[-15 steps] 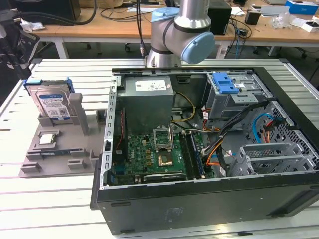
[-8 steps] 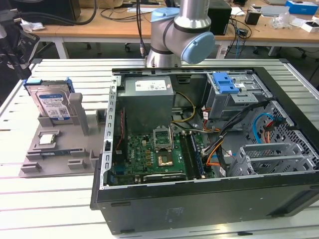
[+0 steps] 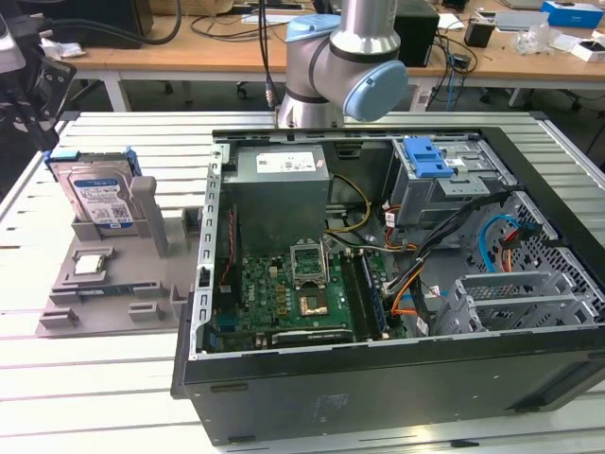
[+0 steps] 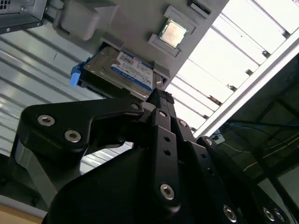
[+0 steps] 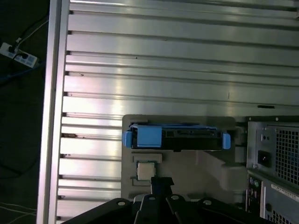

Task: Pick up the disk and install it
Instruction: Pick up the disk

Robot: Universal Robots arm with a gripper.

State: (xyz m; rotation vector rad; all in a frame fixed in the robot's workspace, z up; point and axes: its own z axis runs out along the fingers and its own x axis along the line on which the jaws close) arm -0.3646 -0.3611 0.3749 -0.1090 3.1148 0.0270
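Observation:
The disk (image 3: 99,199) stands on edge in a slot of the grey holder (image 3: 113,288) at the exterior view's left. It is a silver drive with a blue-and-white label in a blue carrier frame. Both wrist views look down on the disk (image 4: 126,70) (image 5: 175,136) from some distance. My gripper (image 4: 158,97) (image 5: 161,182) hangs above the holder, apart from the disk. Its black fingers meet at the tips, shut on nothing.
A small square processor chip (image 3: 92,265) lies in a pocket of the holder beside the disk. The open computer case (image 3: 378,378) fills the exterior view's middle and right, with a drive bay under a blue latch (image 3: 430,156). Everything rests on a slatted aluminium table (image 3: 95,378).

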